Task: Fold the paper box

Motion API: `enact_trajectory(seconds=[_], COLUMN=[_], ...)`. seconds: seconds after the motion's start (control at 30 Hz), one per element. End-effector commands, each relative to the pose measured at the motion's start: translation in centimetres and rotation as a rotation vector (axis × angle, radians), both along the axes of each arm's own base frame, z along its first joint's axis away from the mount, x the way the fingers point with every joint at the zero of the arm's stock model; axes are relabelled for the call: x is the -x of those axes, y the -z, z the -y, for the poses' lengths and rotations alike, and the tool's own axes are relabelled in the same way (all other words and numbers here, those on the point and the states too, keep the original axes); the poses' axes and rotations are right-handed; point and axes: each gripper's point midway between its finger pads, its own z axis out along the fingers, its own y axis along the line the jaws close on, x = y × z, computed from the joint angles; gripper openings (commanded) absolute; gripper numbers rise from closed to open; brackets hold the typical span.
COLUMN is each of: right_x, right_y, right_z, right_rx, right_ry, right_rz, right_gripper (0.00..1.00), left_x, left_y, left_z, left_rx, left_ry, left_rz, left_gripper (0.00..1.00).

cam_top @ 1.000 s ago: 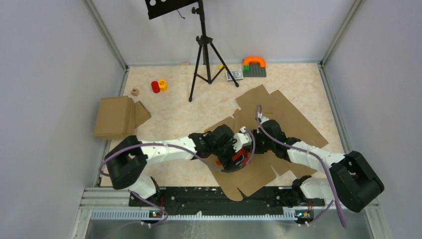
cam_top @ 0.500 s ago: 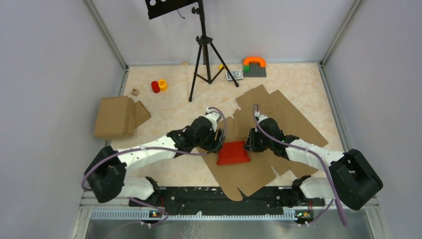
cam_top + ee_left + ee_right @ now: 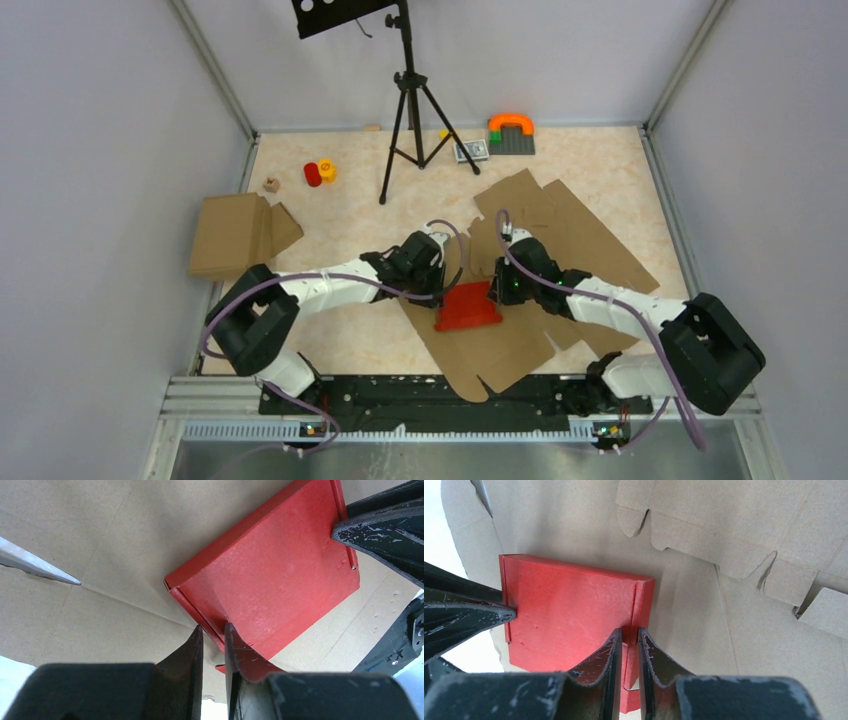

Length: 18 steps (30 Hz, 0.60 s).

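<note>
The red paper box lies low and nearly flat on a brown cardboard sheet in the middle of the desk, between the two hands. The left hand is pinched shut on the raised wall along the box's left edge. The right hand is nipped onto the narrow folded strip on the opposite side. The step in hand looks like creasing or standing up the side walls. The base panel is flat and the side strips are only partly raised, so the fold seems perhaps halfway along. The next move probably calls for both hands to turn their strips upright together, keeping the thin card from buckling or sliding on the smooth sheet beneath. By count there is one red box and what looks like two overlapping flat cardboard sheets. There is also one folded cardboard box at the left edge, one tripod at the back, and two arms.
</note>
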Motion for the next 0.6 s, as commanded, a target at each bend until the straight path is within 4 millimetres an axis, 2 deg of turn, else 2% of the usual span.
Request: enact_trajectory(seconds=[0.0, 0.27, 0.43, 0.57], right_x=[1.3, 2.4, 2.4, 3.5], right_y=[0.7, -0.1, -3.0, -4.5], right_z=[-2.1, -4.4, -4.4, -4.2], right_rx=[0.006, 0.004, -0.050, -0.088], right_ry=[-0.066, -0.132, -0.109, -0.101], right_rz=[-0.032, -0.032, 0.005, -0.029], right_gripper=[0.10, 0.04, 0.01, 0.00], left_x=[0.3, 0.2, -0.2, 0.9], left_y=[1.1, 0.2, -1.8, -3.3], left_z=[2.0, 3.4, 3.3, 3.2], left_rx=[0.045, 0.081, 0.084, 0.141], left_ry=[0.047, 0.097, 0.111, 0.149], left_rz=[-0.024, -0.034, -0.009, -0.070], left_gripper=[0.16, 0.09, 0.11, 0.13])
